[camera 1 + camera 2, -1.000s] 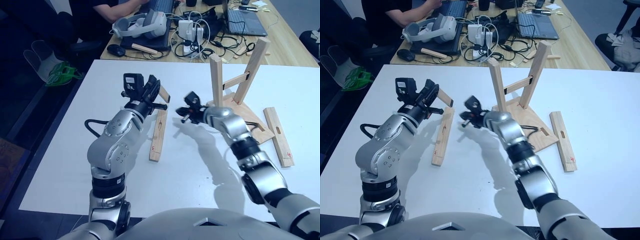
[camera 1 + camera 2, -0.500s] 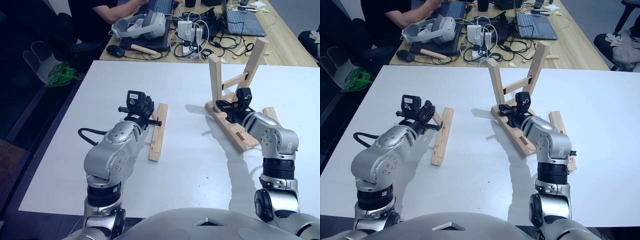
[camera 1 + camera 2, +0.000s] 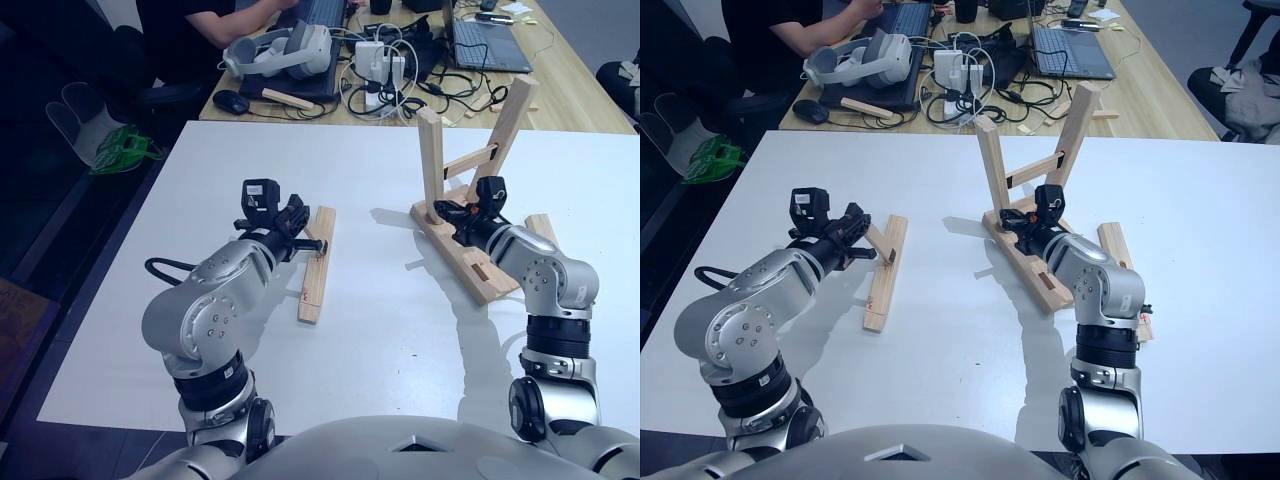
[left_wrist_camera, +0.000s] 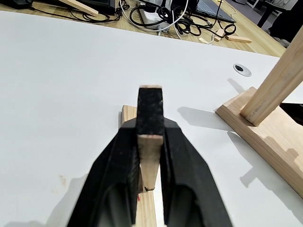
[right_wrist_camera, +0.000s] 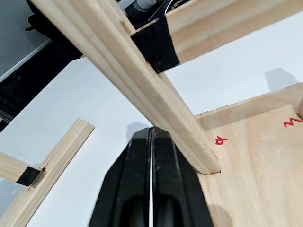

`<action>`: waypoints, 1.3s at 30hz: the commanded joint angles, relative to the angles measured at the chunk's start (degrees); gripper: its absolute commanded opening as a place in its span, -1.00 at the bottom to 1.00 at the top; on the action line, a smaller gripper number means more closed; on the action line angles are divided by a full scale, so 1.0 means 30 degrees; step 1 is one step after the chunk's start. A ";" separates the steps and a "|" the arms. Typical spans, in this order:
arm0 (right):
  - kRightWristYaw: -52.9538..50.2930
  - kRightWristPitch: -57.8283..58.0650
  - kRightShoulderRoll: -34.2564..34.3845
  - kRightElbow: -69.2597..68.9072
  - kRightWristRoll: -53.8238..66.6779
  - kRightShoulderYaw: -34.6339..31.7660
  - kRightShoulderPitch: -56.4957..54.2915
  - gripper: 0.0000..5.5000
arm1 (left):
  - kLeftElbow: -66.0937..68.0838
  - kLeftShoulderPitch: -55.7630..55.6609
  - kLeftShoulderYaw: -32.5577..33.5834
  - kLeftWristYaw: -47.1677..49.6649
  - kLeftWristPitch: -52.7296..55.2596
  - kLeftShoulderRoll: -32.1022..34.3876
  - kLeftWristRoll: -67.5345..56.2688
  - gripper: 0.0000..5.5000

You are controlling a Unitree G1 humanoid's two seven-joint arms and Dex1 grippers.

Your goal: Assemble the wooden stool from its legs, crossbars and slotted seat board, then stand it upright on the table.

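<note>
My left gripper (image 3: pixel 303 240) is shut on a short crossbar (image 4: pixel 149 153) with a black-taped end. This crossbar joins a wooden leg (image 3: pixel 315 268) lying flat on the white table (image 3: pixel 390 340). The slotted seat board (image 3: pixel 478 268) lies at the right with two legs (image 3: pixel 431 155) standing up from it, linked by a crossbar (image 3: pixel 470 160). My right gripper (image 3: pixel 447 212) is shut with nothing between its fingers, at the base of the nearer upright leg (image 5: pixel 142 80), just over the board's corner. Another loose leg (image 3: pixel 560 270) lies beyond my right arm.
A wooden desk (image 3: pixel 580 100) behind the table carries laptops, cables, a headset (image 3: pixel 280 50) and a spare wooden piece (image 3: pixel 288 97). A cable grommet (image 4: pixel 242 69) sits in the white tabletop. The table's front half offers free room.
My right arm swung from mid-table back to the seat board's far left corner. My left gripper lowered the crossbar down to the leg on the table and shifted slightly left.
</note>
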 commanded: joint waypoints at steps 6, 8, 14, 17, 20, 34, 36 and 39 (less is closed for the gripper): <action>-0.0248 -0.0056 0.0019 0.0017 0.0391 0.0007 -0.0114 -1.00 | 0.0448 0.0284 -0.0300 0.0152 0.0105 0.0359 0.0975 -0.86; -0.0264 -0.0090 0.0003 -0.0028 0.0427 0.0042 -0.0098 -1.00 | 0.0481 0.0428 -0.0418 0.0137 0.0011 0.0381 0.1144 -0.86; -0.0330 -0.0291 -0.0001 -0.0047 0.0485 0.0168 -0.0128 -1.00 | 0.0771 0.0998 -0.1483 0.0144 -0.0962 0.1014 0.2097 -0.86; -0.0384 -0.0400 -0.0003 -0.0104 0.0508 0.0190 -0.0096 -1.00 | 0.0965 0.1304 -0.2133 -0.0087 -0.1710 0.1443 0.2490 -0.86; -0.0410 -0.0468 -0.0025 -0.0092 0.0540 0.0187 -0.0118 -1.00 | 0.1407 0.1508 -0.2906 -0.0595 -0.3011 0.1983 0.2872 -0.86; -0.0393 -0.0683 -0.0131 0.0211 0.0543 0.0335 -0.0457 -1.00 | 0.4738 0.1839 -0.5443 -0.4050 -0.5847 0.4411 0.3651 -0.86; -0.0434 -0.0669 -0.0081 0.0289 0.0606 0.0242 -0.0506 -1.00 | 0.4713 0.1465 -0.5558 -0.4556 -0.5223 0.4758 0.3444 -0.86; -0.0539 -0.0693 0.0017 0.0354 0.0722 0.0067 -0.0544 -1.00 | 0.4673 0.0841 -0.5907 -0.5336 -0.4758 0.5508 0.3314 -0.86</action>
